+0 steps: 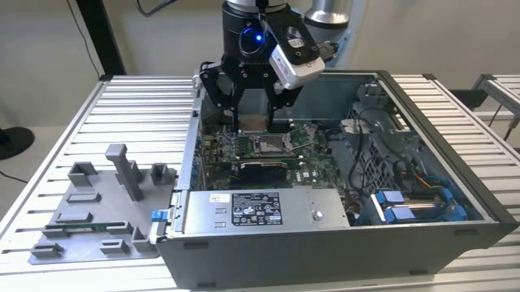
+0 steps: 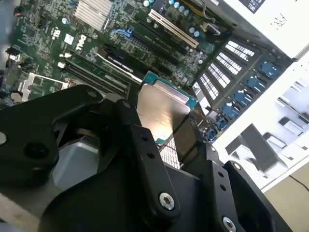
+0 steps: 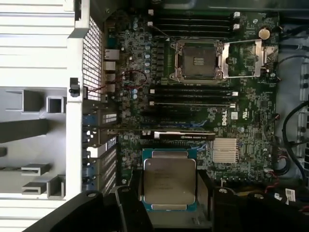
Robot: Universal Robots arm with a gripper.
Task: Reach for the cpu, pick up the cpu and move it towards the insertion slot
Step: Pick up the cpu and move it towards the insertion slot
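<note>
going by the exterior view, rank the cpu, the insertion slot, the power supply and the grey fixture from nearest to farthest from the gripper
1. cpu: clamped in the gripper, inside the case.
2. insertion slot: on the motherboard, just below the cpu.
3. power supply: at the case's front edge.
4. grey fixture: outside the case, on the table at the exterior view's left.

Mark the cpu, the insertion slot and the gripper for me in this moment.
cpu point(image 3: 169, 180), first wrist view, centre of its metal face.
insertion slot point(image 3: 198, 60), first wrist view, dark centre of the socket.
gripper point(image 1: 253, 123), exterior view, between the fingertips holding the cpu.
</note>
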